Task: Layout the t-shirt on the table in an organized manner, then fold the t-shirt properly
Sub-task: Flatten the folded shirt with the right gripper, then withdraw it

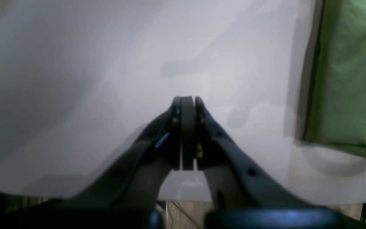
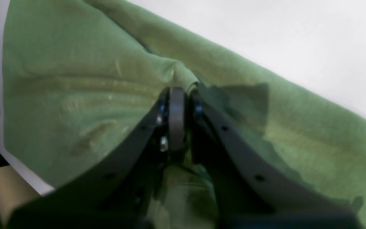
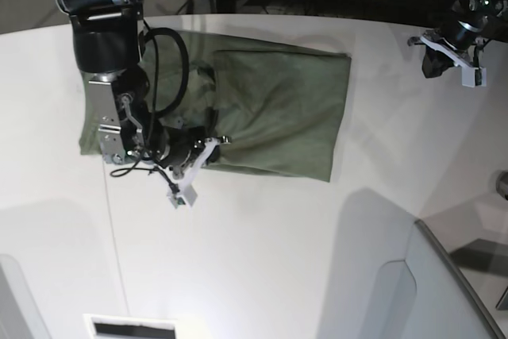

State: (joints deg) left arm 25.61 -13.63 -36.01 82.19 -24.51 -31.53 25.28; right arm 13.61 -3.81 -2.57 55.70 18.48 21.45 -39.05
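Between the right pincer (image 2: 183, 90) tips sits a pinched t-shirt (image 2: 75, 79) fold; folding is underway, next carry it across. Left pincer (image 1: 187, 100) hangs closed, empty, over bench (image 1: 75, 79).

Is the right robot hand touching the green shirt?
Touching. In the right wrist view, the right gripper has its fingers pinched on a raised fold of the t-shirt.

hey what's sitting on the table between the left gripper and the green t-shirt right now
Nothing: in the left wrist view, only bare white table lies between the shut left gripper and the t-shirt edge. The base view shows the same empty stretch.
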